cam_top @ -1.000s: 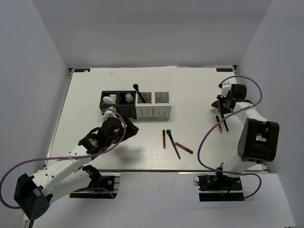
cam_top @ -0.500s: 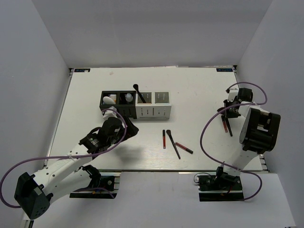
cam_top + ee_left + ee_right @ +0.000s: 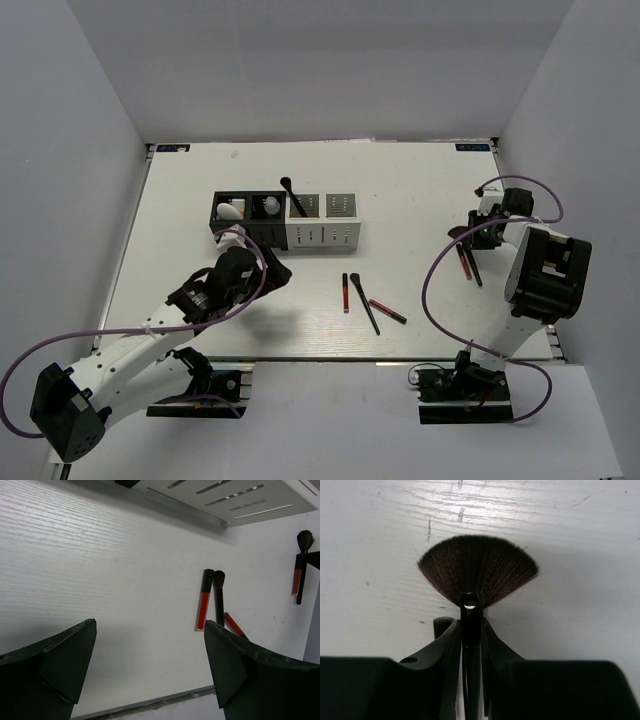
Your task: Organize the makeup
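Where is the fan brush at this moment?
The fan brush is clamped in the right gripper, near the table's right edge in the top view, far right of the slotted boxes.

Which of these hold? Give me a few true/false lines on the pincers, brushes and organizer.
1. The right pincer is clamped on a fan brush. True.
2. The left pincer grips a bottle. False: it is open and empty.
3. Two red sticks and a black brush lie on the table in front of the organizer. True.
4. No brush is in the organizer. False: a tilted brush stands in it.
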You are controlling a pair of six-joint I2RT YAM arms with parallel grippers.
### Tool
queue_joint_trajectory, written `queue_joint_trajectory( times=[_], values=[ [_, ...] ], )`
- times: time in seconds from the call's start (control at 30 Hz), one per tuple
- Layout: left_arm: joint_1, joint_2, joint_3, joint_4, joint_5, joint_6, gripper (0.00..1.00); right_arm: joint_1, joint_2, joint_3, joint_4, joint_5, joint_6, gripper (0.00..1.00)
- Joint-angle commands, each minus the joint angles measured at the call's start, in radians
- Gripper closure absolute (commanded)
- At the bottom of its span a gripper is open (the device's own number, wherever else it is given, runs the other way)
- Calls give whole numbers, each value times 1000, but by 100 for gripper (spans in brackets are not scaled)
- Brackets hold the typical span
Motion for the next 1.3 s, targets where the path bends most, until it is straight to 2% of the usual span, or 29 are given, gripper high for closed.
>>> queue_joint_trajectory(
  times=[0.0,0.43,0.63,0.73,0.83,1.0,1.13,1.27],
  values=[
    [-4,-12,19,6,9,8,2,6,-17,-22,-66,-73,37,100],
    [-4,-12,-5,47,24,6,2,16,-32,18,-140,-185,28,100],
    [-4,6,7,56,28,22,2,31,-69,101,-149,-231,0,100],
    [-4,12,10,56,33,25,2,51,-87,162,-168,-313,-29,100],
    [-4,12,7,58,36,23,2,95,-102,231,-191,-392,-69,100],
    [-4,24,13,60,38,29,2,236,-119,371,-189,-485,-103,100],
    [-4,24,10,67,41,22,2,374,-109,500,-130,-542,-37,100],
    [-4,21,13,60,41,19,2,471,-11,671,-82,-581,54,100]
  ],
)
